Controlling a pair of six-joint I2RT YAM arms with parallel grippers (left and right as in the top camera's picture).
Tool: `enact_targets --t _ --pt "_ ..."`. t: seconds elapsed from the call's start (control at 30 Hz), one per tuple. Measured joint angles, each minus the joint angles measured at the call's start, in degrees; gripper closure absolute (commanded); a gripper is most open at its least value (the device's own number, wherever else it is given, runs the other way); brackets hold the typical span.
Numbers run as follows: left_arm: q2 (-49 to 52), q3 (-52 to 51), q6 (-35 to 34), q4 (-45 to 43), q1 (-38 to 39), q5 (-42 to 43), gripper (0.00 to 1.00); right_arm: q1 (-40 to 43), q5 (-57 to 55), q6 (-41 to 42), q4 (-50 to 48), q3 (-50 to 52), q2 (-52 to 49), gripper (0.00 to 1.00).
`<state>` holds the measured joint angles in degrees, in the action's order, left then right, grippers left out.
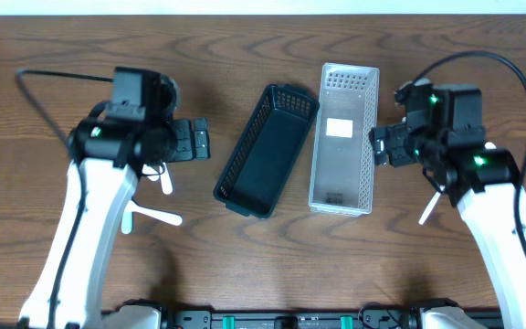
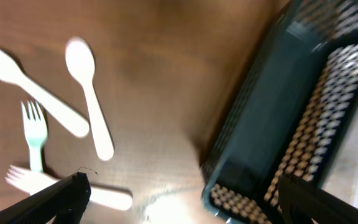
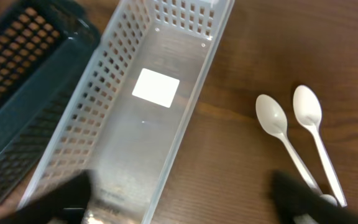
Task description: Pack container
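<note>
Left wrist view showed my left gripper spread wide and empty. Just beyond it lay a white spoon with forks beside it, the dark basket off to the side. My right gripper also stood open, holding nothing, next to the clear basket, two spoons just beside that. Neither basket held cutlery, so I judged packing not begun; the next move called for dropping onto one handle and pinching it.

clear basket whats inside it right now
The clear basket holds only a white square label on its floor, no cutlery. The right gripper hides its near corner in the wrist view.
</note>
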<state>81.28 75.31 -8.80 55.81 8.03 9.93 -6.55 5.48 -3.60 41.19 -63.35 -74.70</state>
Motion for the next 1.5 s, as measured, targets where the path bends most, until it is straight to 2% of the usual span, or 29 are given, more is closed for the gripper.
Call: enact_targets --t 0.03,0.07,0.13,0.23,0.27,0.4,0.53,0.8,1.17,1.5 --pt "1.3 0.0 0.0 0.5 0.0 0.0 0.02 0.1 -0.7 0.0 -0.2 -0.2 -1.0 0.93" --pt "2.7 0.0 0.3 0.7 0.0 0.0 0.13 0.2 -1.6 0.4 -0.4 -0.2 -1.6 0.99" --pt "4.5 0.0 1.7 0.4 0.0 0.0 0.39 1.1 -3.9 2.1 -0.8 -0.2 -2.3 0.99" --pt "6.2 0.0 6.8 -1.4 0.0 0.0 0.66 3.9 -6.9 5.4 -1.2 -0.3 -2.8 0.99" --pt "6.7 0.0 8.7 -2.3 0.0 0.0 0.73 4.9 -7.6 6.3 -1.2 -0.3 -3.0 0.99" --pt "9.1 0.0 12.4 -4.4 0.0 0.0 0.89 7.4 -8.6 7.9 1.1 -0.5 -5.3 0.99" --pt "13.1 0.0 14.4 -4.7 0.0 0.0 0.94 7.5 -7.1 8.7 3.2 -0.6 -10.4 0.99" --pt "20.0 0.0 15.1 -1.9 0.0 0.1 0.94 7.5 0.9 8.6 4.0 -0.6 -18.3 0.99" --pt "20.4 0.0 15.1 4.9 0.4 8.3 0.94 7.4 14.2 2.6 4.7 -0.6 -20.3 0.91" --pt "20.4 0.0 15.1 5.7 6.0 10.1 0.94 7.4 17.1 0.8 4.6 -0.6 -20.5 0.92"
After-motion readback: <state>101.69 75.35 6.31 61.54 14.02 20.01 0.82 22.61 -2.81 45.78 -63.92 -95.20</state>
